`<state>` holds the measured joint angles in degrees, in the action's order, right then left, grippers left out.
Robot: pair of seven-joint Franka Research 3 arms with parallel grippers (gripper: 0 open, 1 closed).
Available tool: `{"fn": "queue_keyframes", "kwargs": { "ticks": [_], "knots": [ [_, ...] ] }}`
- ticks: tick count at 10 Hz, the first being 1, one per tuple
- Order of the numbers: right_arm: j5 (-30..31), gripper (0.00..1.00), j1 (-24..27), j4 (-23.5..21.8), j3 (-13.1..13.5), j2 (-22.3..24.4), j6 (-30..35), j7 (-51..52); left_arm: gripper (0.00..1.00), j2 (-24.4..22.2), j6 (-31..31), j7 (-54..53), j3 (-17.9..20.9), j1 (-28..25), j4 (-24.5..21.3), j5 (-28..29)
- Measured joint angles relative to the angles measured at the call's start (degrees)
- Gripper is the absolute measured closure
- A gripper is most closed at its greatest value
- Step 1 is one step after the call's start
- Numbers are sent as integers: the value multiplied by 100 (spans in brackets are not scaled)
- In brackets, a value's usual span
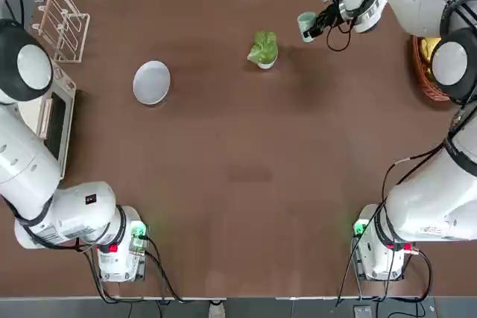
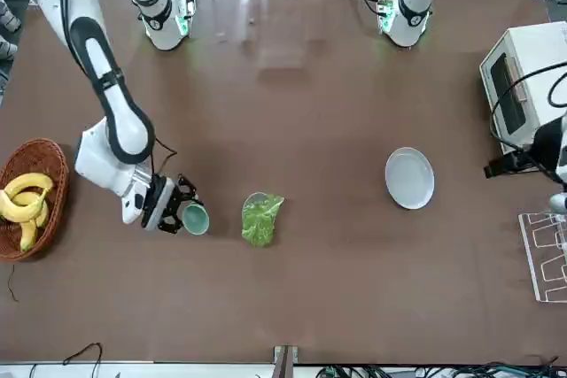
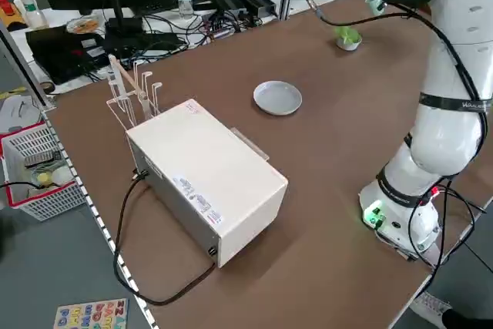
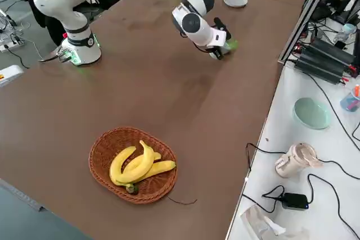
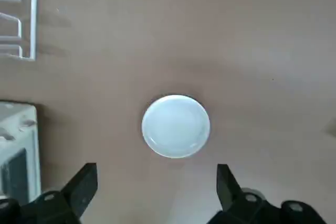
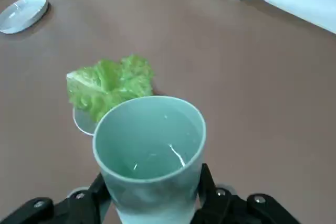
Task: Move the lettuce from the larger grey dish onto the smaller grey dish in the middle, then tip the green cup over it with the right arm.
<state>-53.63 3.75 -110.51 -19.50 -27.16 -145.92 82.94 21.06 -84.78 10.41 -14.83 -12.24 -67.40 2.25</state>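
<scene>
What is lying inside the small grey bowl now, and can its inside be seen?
The lettuce sits in the small bowl and spills over its rim. The leaves cover the bowl's inside, so anything beneath them is hidden.

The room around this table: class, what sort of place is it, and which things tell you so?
Probably a robotics lab or workshop. Two white arms are bolted to a brown table, cables and electronics crowd a bench behind it, and kitchen props such as a toaster oven and a banana basket stand ready.

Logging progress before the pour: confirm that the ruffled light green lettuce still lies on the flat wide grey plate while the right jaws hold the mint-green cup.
Not quite. The ruffled light green lettuce already sits in the small pale grey bowl; the flat wide grey plate is bare, as the top view shows. The right gripper does hold the mint-green cup.
</scene>
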Motion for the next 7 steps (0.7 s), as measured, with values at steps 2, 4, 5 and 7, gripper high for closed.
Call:
{"fn": "queue_keyframes", "kwargs": {
  "ticks": [2, 4, 5, 7],
  "knots": [
    [0, 32, -485, -12, 113, 101, -40, -534, 0, -251, -129, -854, 428, 251, 6, -6],
    [0, 32, -1214, -28, 625, 165, -57, -1001, 0, -544, 65, -807, 403, 347, -16, -87],
    [0, 32, -1561, -29, 921, 166, -60, -1220, 0, -710, 179, -711, 295, 411, -127, -87],
    [17, 32, -2166, -28, 1447, 170, -53, -1786, 0, -1105, -75, -595, 241, 617, -757, -88]
  ]
}}
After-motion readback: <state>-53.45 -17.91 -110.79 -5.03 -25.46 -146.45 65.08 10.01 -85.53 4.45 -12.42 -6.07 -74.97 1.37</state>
